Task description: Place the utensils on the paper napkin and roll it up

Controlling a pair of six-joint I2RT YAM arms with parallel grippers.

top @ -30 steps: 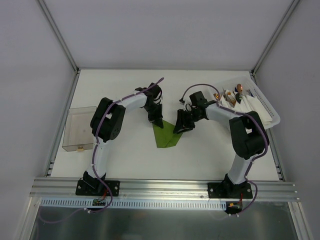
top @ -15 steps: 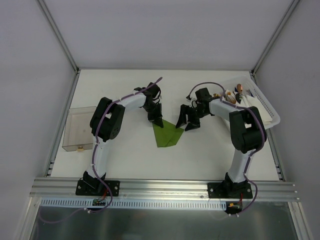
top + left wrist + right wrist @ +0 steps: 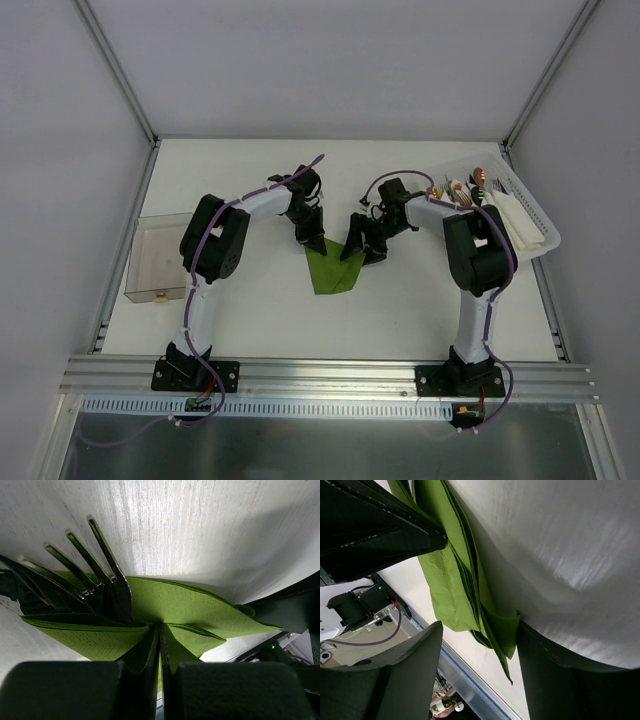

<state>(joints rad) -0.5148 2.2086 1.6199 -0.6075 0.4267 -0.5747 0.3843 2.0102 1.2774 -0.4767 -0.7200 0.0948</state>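
Spanning from left claw (image 3: 314, 244) to right claw (image 3: 362, 252): green napkin (image 3: 335, 272), fork (image 3: 116, 600) tucked inside. One corner sits clamped in the shut left claw; the open right claw straddles the opposite corner.

Right gripper (image 3: 361, 249): jaws spread wider, drew off paper napkin (image 3: 333, 272) right corner, then came back to straddle it.
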